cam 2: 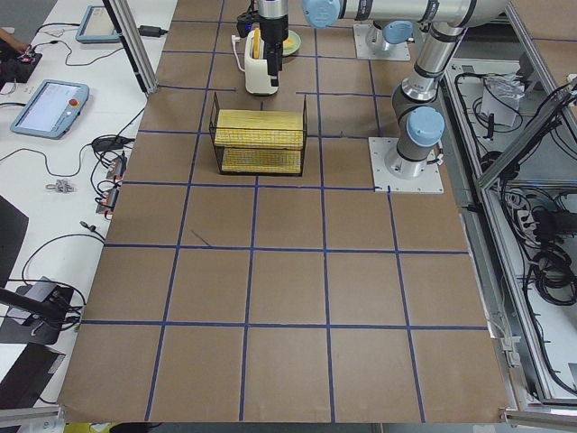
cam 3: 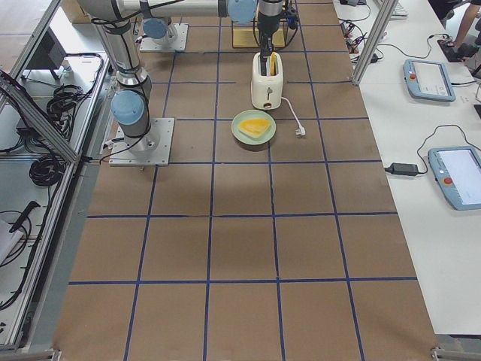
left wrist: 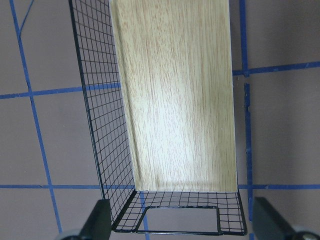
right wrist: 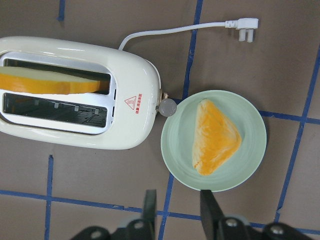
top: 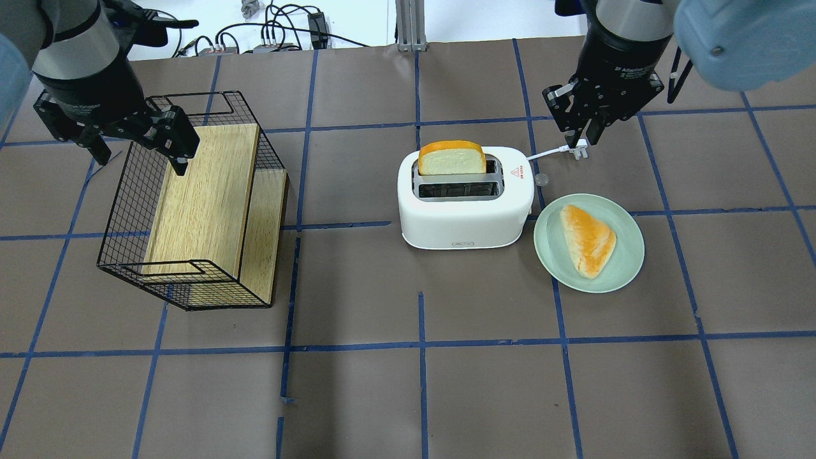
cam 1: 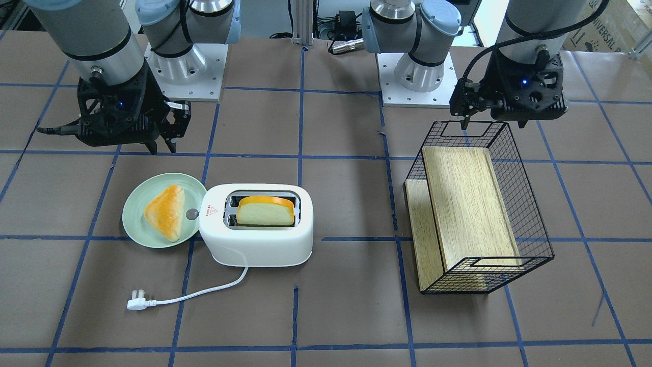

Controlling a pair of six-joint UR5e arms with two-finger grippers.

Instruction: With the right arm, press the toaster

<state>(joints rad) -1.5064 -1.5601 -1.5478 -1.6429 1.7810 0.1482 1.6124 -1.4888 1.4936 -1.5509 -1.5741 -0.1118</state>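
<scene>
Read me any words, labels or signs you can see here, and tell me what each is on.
"UNIVERSAL", rest cut off: brown cardboard box behind the table.
"2F Adaptive Gripper", faint: black body of the right gripper.
A sign, no words: red warning triangle on the white toaster; the red print by it is too small to read.

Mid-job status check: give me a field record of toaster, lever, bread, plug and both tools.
toaster: white, upright, beside plate
lever knob: at end facing plate
bread slice: in one slot, sticking up; other slot empty
plug: unplugged, lying loose
right tool: open, empty, clear of toaster
left tool: open, over wire basket
</scene>
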